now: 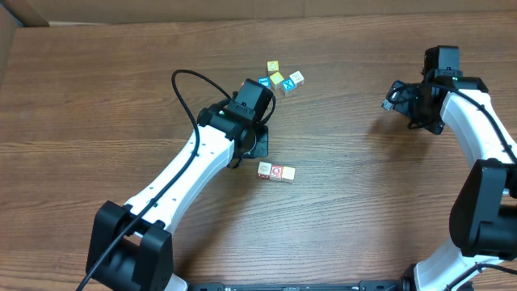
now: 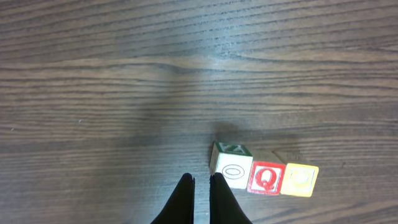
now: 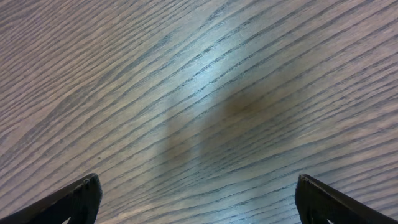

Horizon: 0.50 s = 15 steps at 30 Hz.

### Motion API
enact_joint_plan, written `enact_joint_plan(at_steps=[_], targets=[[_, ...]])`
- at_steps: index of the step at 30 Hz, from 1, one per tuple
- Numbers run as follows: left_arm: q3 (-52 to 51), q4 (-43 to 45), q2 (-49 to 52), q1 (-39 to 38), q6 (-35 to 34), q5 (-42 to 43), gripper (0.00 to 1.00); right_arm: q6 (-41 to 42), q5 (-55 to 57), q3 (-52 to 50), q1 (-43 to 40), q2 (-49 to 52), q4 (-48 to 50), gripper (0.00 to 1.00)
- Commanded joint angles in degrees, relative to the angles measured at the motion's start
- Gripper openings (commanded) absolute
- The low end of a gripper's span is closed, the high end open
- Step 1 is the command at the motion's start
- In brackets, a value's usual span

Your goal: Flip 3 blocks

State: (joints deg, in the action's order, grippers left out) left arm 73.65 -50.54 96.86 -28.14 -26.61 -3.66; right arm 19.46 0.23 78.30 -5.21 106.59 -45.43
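Blocks point(image 2: 266, 178) beside left end effector point(image 2: 201, 178) (closed)

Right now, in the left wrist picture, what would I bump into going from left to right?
The shut fingers → O block → Q block → yellow block.

Overhead view: worktop point(image 1: 339, 234) evenly and brightly lit from above; shadows short and soft, focus sharp. Left wrist view: pale glare patch on the wood above the blocks point(image 2: 264, 177); blocks crisp, far grain slightly soft. Right wrist view: broad central sheen, two faint dark streaks, possibly shadows; grain somewhat soft.
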Motion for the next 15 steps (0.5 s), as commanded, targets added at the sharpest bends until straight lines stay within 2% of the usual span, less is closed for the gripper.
enact_joint_plan(at_steps=[1, 4, 7, 9, 13, 14, 15], targets=[[-2.62, 1.84, 1.05, -0.39, 0.9, 0.28, 0.04, -0.07, 0.04, 0.52, -0.02, -0.07, 0.35, 1.0], [-4.09, 3.21, 1.86, -0.37, 0.98, 0.24, 0.04, 0.74, -6.08, 0.52, 0.0, -0.07, 4.37, 1.0], [-4.2, 3.06, 3.04, -0.37, 1.38, 0.24, 0.04, 1.73, -28.57, 0.52, 0.0, -0.07, 5.4, 1.0], [-4.2, 3.63, 3.58, -0.37, 1.33, 0.26, 0.04, 1.73, -37.38, 0.52, 0.0, -0.07, 5.42, 1.0], [-4.2, 4.68, 4.28, -0.31, 1.31, 0.35, 0.04, 2.69, -40.17, 0.52, 0.0, -0.07, 1.6, 1.0], [-4.2, 4.46, 4.31, -0.11, 1.31, 1.01, 0.04, 2.95, -40.22, 0.52, 0.07, -0.07, -0.02, 0.96], [-4.17, 4.0, 4.31, 0.37, 1.31, 2.69, 0.04, 3.04, -40.33, 0.52, 0.22, -0.07, -1.92, 0.75]])
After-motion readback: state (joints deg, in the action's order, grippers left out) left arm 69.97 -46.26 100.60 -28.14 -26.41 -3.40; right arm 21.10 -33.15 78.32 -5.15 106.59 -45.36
